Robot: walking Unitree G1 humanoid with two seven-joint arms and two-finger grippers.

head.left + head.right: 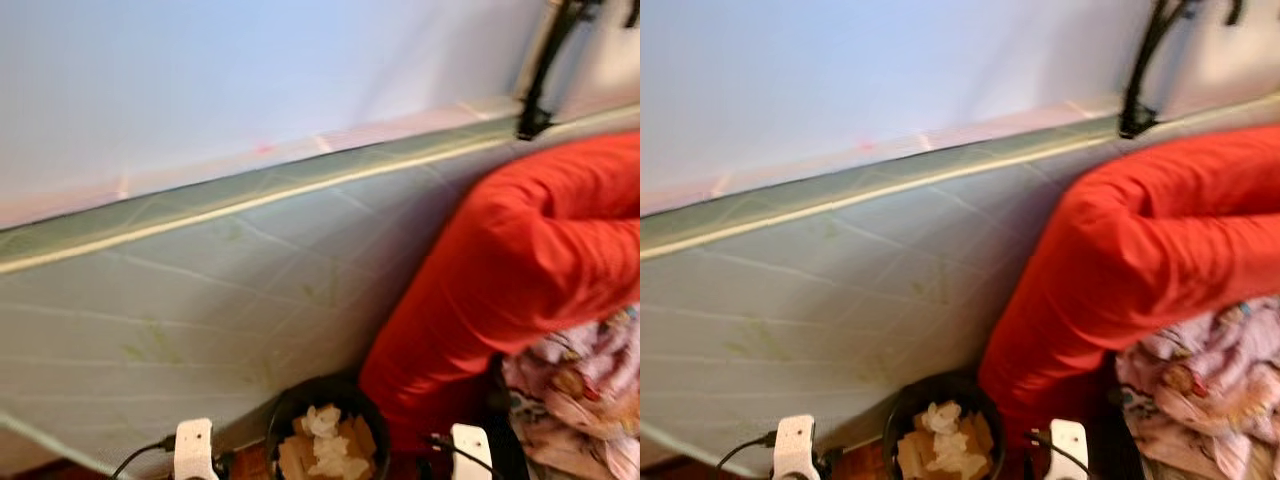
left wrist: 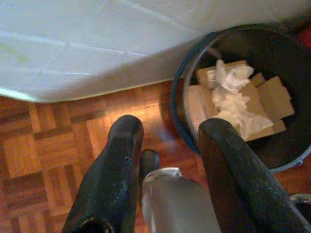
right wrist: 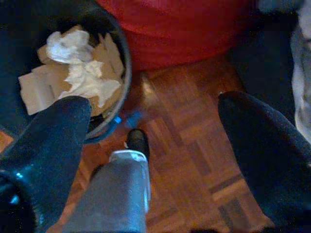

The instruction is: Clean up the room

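Black plastic is what I am looking down on first: the waste bin standing on the parquet floor right at my feet, holding flattened cardboard pieces and crumpled white tissue.

My left gripper is hanging just beside the bin, fingers partly open and holding nothing. My right gripper is hanging on the bin's other side, wide open and empty.

Touching the bin on my right side, a red cloth bundle is slumping down from the bed to the floor. Just beyond it, farther from the bin, a flowered fabric is lying in a crumpled heap.

Behind the bin, the pale green quilted mattress side is rising, and past that the white sheet is spreading.

I am judging the red bundle to be soft, light and floppy. It should sag wherever I lift it, so I am favouring a pinch on a thick fold near its top bulge, not on a loose edge.
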